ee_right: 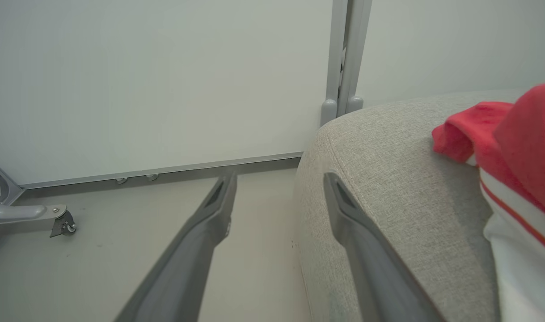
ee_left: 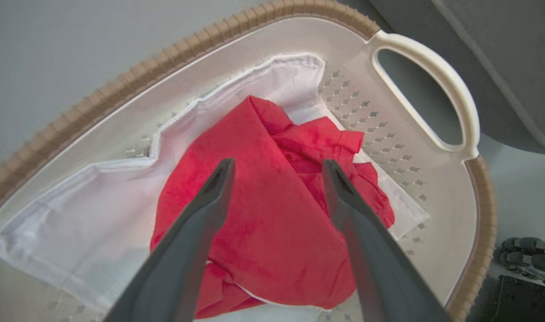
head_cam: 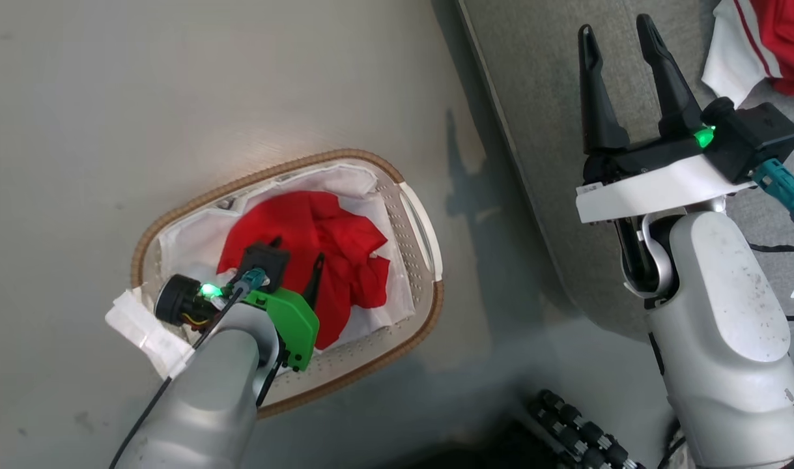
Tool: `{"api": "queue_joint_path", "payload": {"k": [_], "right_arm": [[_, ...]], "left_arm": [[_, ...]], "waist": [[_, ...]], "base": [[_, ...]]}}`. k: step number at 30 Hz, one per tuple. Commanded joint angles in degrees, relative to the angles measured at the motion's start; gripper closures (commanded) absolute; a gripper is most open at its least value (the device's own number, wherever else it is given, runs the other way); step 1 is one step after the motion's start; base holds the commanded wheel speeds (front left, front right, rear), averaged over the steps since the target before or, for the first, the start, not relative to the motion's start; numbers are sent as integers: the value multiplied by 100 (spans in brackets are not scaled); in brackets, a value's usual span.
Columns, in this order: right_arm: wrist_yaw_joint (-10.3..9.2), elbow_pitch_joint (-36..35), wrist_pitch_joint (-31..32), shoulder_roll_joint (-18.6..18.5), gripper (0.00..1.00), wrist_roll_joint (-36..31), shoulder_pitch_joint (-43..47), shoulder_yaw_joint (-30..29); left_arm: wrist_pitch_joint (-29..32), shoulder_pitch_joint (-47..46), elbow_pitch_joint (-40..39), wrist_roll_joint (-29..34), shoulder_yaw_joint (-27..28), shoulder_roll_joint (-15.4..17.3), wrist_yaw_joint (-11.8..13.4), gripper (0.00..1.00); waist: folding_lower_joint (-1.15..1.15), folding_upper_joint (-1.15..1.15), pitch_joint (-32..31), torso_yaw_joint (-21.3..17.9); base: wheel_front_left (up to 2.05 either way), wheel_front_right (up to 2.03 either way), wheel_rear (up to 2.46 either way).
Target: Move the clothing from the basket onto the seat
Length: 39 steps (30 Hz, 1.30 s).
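The left gripper (ee_left: 277, 163) hung over the basket (head_cam: 436, 296), fingers spread apart and empty above the crumpled red garment (ee_left: 276, 232) in its middle (whether the tips touched the fabric could not be told). The basket stood on the floor (head_cam: 110, 98), left of the seat (head_cam: 553, 130). The right gripper (head_cam: 615, 26) was also spread and held nothing, poised near the seat's left edge. A second garment (head_cam: 781, 39), red with white, lay far right on the seat.

The likeliest trouble was the white liner (ee_left: 98, 210). It lay loose directly under the red garment, so a deep pinch might catch both and drag the liner, or the light basket, upward. A shallow pinch on one fold might let the cloth slip free, or trail and snag on the handle (ee_left: 437, 67).
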Motion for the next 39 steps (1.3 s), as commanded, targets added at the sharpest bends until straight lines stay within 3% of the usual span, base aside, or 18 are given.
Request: {"api": "queue_joint_path", "payload": {"k": [1, 11, 21, 27, 28, 30, 39], "right_arm": [[-7, -57, -26, 3, 0, 78, -115, 10], [-8, -273, -26, 3, 0, 210, -251, 9], [-7, -318, -26, 1, 0, 169, -148, -131], [-8, -339, -26, 0, 0, 141, -142, -225], [-8, -344, -26, 0, 0, 137, -143, -231], [-8, -351, -26, -1, 0, 128, -152, -248], [-7, -284, -26, 1, 0, 198, -320, -129]], "left_arm": [[3, -197, 155, 13, -105, 35, -17, 0], [72, -931, 930, 83, -496, -3, 69, 0], [532, -1106, 1009, 16, -922, -10, 661, 0], [772, -1152, 1031, -62, -1151, -9, 857, 0], [825, -1157, 1041, -75, -1177, -9, 884, 15], [892, -1180, 1058, -113, -1220, -10, 908, 100], [722, -1197, 1163, -339, -1159, 19, 945, 100]], "waist": [[-1, 34, 406, -255], [-1, 34, 905, -411], [-1, 34, 1047, -352], [-1, 34, 1100, -308], [-1, 34, 1106, -300], [-1, 34, 1110, -286], [-1, 34, 981, -314]], "base": [[0, 0, 0], [0, 0, 0], [0, 0, 0], [0, 0, 0], [0, 0, 0], [0, 0, 0], [0, 0, 0]]}}
